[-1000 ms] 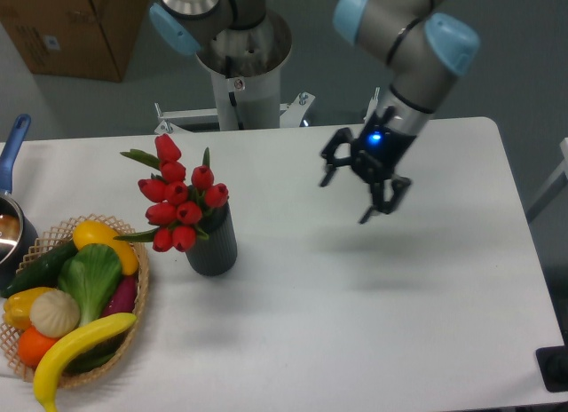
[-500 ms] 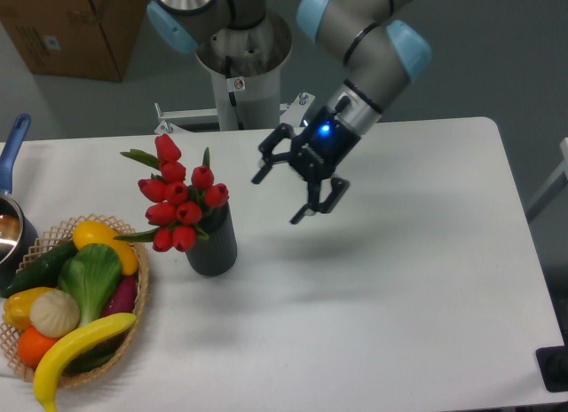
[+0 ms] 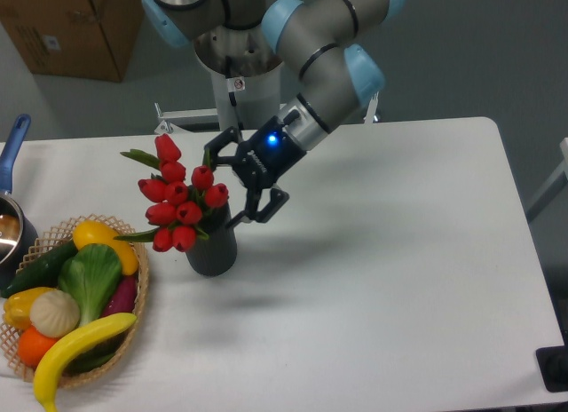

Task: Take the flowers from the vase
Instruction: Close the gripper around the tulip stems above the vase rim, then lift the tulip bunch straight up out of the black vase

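The flowers (image 3: 177, 199), a bunch of closed red tulip buds with green leaves, stand in the vase (image 3: 213, 246), a short dark cylinder left of the table's middle. My gripper (image 3: 228, 182) is open, right beside the bunch on its right side, above the vase's mouth. One fingertip is near the upper right buds, the other near the vase's rim. Nothing is held between the fingers.
A wicker basket (image 3: 138, 319) of vegetables and fruit, with a banana (image 3: 75, 348) at its front, lies at the left front. A pot with a blue handle (image 3: 12, 146) sits at the left edge. The robot base (image 3: 241, 75) stands behind the table.
The gripper has swept left across the table from the right middle to the flowers' right side, staying open. Flowers and vase have not moved.
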`<state>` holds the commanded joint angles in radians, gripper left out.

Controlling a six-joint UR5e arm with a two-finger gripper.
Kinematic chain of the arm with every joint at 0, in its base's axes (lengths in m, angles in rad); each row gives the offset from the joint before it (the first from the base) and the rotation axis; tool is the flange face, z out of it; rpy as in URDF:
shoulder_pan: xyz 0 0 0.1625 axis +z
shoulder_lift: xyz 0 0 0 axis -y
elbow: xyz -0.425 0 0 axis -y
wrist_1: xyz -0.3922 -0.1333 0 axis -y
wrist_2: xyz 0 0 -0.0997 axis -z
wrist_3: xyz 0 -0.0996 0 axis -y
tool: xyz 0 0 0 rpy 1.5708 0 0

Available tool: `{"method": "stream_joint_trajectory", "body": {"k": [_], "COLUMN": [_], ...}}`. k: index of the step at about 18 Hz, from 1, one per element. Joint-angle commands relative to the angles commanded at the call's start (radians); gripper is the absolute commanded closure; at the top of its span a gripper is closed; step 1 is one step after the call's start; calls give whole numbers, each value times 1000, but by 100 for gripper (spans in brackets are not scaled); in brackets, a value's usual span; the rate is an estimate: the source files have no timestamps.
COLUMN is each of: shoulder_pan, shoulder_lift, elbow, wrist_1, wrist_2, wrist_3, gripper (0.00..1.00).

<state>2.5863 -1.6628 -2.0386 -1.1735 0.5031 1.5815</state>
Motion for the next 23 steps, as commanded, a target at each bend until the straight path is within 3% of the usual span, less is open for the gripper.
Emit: {"method": "stream_joint_trajectory", "body": {"k": [1,2,5,6,7,12,18,23], "shoulder_pan": [-5,-11,-11,-11,-9,5,11,9], "shoulder_lift": [0,0,3,6,11,35,119,140], "elbow": [0,0,2,5,6,21,54,127], "wrist_1": [0,0,3,3,3,-5,-9,-9], "wrist_2": [2,2,14,17,17,15,-5,-43], "wrist_3": [0,0,2,2,0,-23,-142,-285], "gripper": [0,13,79,94,100,100,100,100]}}
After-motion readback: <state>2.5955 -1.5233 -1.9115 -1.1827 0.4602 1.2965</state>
